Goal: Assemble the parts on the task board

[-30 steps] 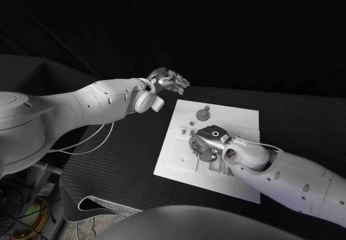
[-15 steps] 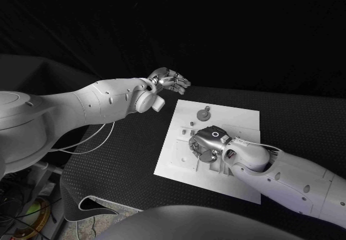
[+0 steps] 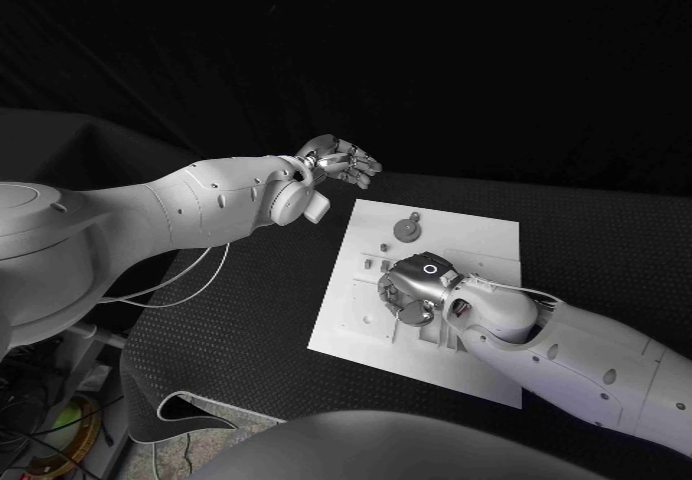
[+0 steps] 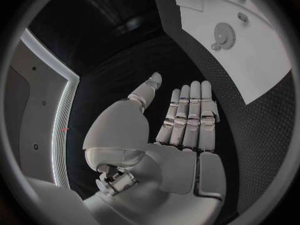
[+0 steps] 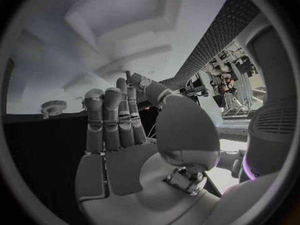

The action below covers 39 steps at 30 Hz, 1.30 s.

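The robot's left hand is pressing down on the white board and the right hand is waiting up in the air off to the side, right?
Not quite, the hands are swapped. In the head view the right hand is down on the task board, while the left hand hovers off its far corner over the black table, fingers apart and holding nothing, as the left wrist view also shows.

head camera looking down, wrist cameras close behind palms

Lab: black-draped table, task board
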Each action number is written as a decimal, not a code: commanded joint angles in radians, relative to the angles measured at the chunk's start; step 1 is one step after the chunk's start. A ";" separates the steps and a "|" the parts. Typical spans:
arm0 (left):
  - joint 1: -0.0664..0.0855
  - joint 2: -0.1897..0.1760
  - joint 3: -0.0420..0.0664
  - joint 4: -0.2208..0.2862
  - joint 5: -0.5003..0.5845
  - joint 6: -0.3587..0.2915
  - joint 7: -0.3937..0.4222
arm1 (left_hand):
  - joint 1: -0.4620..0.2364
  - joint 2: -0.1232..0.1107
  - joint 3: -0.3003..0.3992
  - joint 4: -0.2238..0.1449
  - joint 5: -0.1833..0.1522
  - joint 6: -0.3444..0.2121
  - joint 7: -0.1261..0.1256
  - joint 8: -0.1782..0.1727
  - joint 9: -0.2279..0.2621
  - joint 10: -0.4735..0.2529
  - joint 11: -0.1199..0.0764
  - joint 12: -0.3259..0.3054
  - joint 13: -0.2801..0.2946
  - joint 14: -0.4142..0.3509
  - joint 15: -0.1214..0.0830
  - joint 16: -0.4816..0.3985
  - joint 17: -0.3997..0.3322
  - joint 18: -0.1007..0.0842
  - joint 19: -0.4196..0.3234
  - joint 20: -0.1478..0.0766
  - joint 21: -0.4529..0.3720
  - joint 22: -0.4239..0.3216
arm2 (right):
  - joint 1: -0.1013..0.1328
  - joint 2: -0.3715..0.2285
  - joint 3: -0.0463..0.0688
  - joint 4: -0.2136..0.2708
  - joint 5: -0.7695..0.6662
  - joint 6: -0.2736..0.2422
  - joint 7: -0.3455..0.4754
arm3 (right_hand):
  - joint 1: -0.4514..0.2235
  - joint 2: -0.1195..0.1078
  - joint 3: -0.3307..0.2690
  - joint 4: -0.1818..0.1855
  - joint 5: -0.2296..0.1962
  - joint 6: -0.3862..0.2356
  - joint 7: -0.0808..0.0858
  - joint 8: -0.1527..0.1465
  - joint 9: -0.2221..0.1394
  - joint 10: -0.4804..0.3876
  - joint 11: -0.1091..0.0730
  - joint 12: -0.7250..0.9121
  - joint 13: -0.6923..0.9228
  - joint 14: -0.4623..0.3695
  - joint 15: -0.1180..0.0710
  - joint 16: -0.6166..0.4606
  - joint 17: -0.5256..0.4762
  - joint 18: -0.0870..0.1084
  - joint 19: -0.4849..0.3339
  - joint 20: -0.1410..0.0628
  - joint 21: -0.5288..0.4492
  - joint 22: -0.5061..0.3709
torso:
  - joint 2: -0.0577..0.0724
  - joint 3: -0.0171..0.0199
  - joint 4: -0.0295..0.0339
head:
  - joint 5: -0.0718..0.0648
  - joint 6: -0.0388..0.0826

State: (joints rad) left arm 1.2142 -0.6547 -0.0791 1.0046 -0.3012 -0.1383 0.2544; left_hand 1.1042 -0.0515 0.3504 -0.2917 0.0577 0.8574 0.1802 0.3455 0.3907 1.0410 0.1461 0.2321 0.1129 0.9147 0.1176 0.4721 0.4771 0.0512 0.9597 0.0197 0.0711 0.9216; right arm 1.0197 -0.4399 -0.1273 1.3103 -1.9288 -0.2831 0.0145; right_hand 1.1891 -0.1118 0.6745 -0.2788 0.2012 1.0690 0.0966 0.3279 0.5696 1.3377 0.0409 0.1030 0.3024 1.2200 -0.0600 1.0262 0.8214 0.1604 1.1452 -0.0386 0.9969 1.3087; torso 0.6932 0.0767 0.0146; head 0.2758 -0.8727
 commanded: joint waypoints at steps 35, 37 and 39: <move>0.004 -0.002 0.001 -0.002 -0.008 0.004 0.003 | 0.008 -0.001 -0.006 0.000 -0.003 -0.007 -0.001 -0.003 -0.002 0.003 0.002 -0.006 -0.005 0.006 0.003 -0.009 0.005 0.014 -0.001 0.002 0.000 -0.003 | 0.000 -0.031 -0.008 0.023 0.041 -0.001 0.005 | -0.075 -0.111 -0.084 0.032 0.003 -0.205 0.084 -0.099 -0.040 -0.183 0.071 -0.038 -0.024 -0.076 0.060 -0.019 0.025 0.101 -0.042 0.016 -0.018 0.012 | 0.000 -0.0003 -0.0011 | -0.006 0.000; 0.004 -0.003 0.001 -0.004 -0.008 0.004 0.003 | 0.008 -0.002 -0.007 0.000 -0.003 -0.007 -0.001 -0.003 -0.002 0.003 0.002 -0.006 -0.005 0.006 0.003 -0.009 0.006 0.014 -0.001 0.002 0.000 -0.003 | 0.002 -0.038 -0.008 0.031 0.039 -0.008 0.002 | -0.075 -0.111 -0.084 0.034 0.003 -0.205 0.084 -0.099 -0.041 -0.185 0.072 -0.038 -0.024 -0.076 0.061 -0.019 0.025 0.101 -0.042 0.016 -0.018 0.012 | 0.000 0.0002 -0.0018 | -0.007 0.000; 0.004 -0.002 0.001 -0.005 -0.008 0.004 0.003 | 0.008 -0.002 -0.007 0.000 -0.003 -0.007 -0.001 -0.003 -0.002 0.003 0.002 -0.006 -0.005 0.006 0.003 -0.010 0.006 0.014 -0.001 0.002 0.000 -0.003 | 0.006 -0.048 -0.007 0.046 0.038 -0.015 0.000 | -0.074 -0.112 -0.084 0.036 0.004 -0.205 0.085 -0.099 -0.041 -0.186 0.072 -0.038 -0.024 -0.076 0.061 -0.018 0.026 0.101 -0.042 0.016 -0.018 0.012 | 0.000 0.0003 -0.0022 | -0.009 0.000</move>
State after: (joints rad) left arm 1.2162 -0.6578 -0.0791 0.9992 -0.3052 -0.1380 0.2520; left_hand 1.1042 -0.0515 0.3504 -0.2917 0.0577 0.8574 0.1802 0.3455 0.3900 1.0409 0.1462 0.2321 0.1090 0.9147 0.1177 0.4682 0.4812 0.0510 0.9598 0.0197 0.0711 0.9191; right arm 1.0238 -0.4856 -0.1354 1.3491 -1.8879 -0.2780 0.0217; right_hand 1.1155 -0.2151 0.5887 -0.2488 0.2015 0.8715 0.1792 0.2330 0.5296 1.1700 0.0987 0.0646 0.2794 1.1445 -0.0039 1.0086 0.8463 0.1495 1.1038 -0.0229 0.9777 1.3087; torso 0.6929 0.0758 0.0131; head 0.2684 -0.8727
